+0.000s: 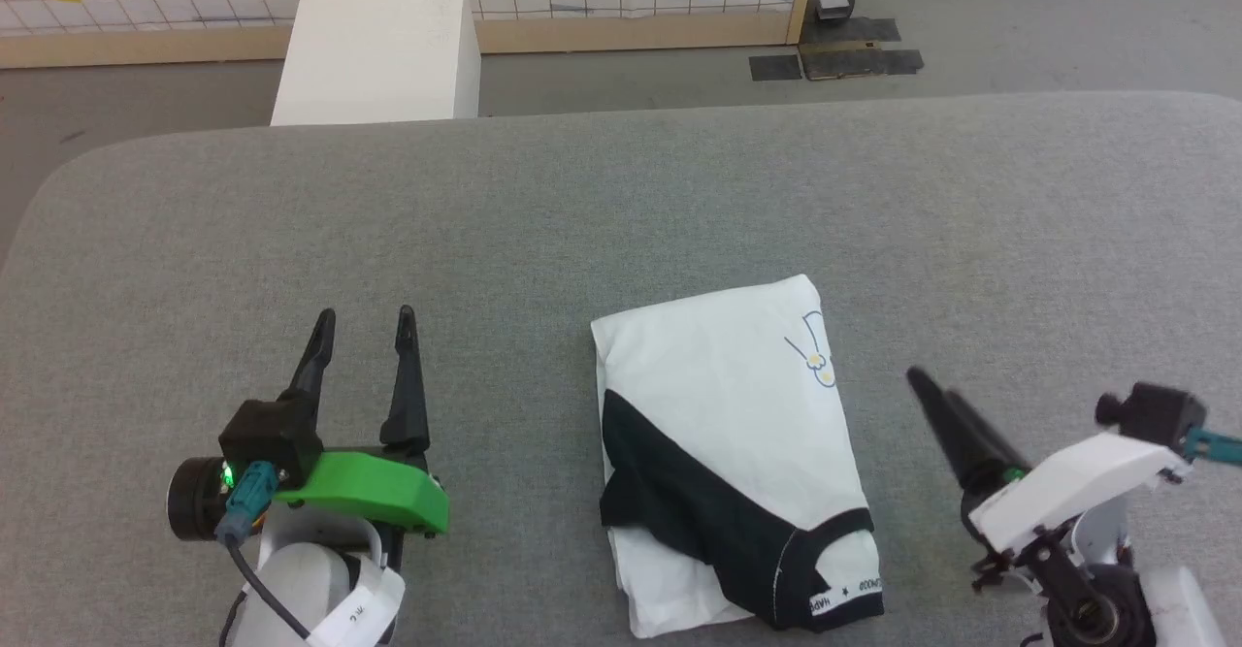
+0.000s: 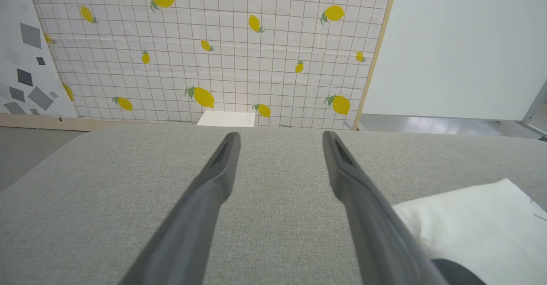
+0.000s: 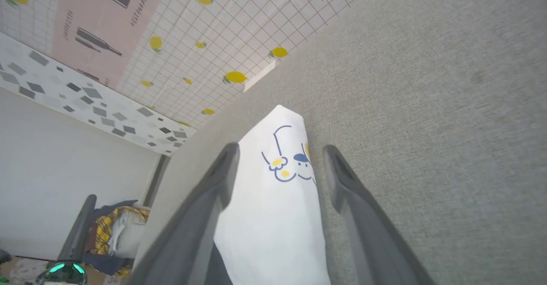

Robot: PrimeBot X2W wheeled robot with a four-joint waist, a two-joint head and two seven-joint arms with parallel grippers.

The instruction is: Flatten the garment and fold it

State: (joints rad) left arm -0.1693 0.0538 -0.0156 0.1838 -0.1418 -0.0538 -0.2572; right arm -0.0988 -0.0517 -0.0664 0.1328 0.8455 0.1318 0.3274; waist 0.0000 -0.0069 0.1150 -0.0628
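White-and-black, the folded garment [image 1: 723, 414] lies at lower centre between the left pincer [image 1: 366, 314] and right pincer [image 1: 930, 387], both spread apart. Its label [image 1: 846, 594] reads "HAPP", rest unclear.

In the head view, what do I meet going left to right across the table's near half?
On the table: left gripper, fingers apart → garment, lying folded, touched by neither gripper → right gripper, just off the garment's right edge.
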